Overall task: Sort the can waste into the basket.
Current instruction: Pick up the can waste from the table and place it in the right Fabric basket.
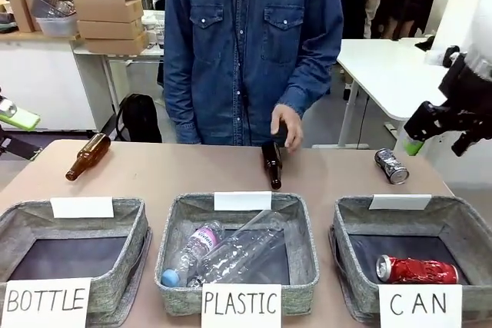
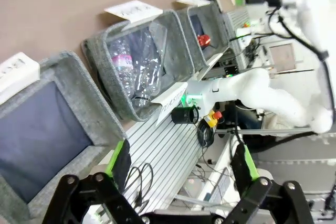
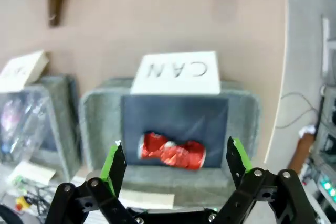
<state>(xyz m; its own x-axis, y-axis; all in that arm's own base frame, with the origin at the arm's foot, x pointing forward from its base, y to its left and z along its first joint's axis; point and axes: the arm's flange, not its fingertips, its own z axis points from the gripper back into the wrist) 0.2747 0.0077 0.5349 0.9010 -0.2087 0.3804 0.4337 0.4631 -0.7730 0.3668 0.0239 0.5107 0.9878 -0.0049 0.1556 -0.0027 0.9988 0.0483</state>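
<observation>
right gripper (image 3: 175,149) wide open, empty, hovering over the can basket (image 1: 461,224). red can (image 1: 415,270) lies inside; dark can (image 1: 391,165) lies on its side on the table (image 1: 192,174) just beyond. suggest straddling its round body squarely so it won't roll.

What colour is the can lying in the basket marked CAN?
Red. The can on the dark floor of the basket shows best in the right wrist view.

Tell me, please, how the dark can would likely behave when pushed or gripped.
The dark can seems to lie on its side on the table, so a push would probably roll it. It is likely thin, light metal that dents easily, as the crumpled red can in the basket suggests.
</observation>
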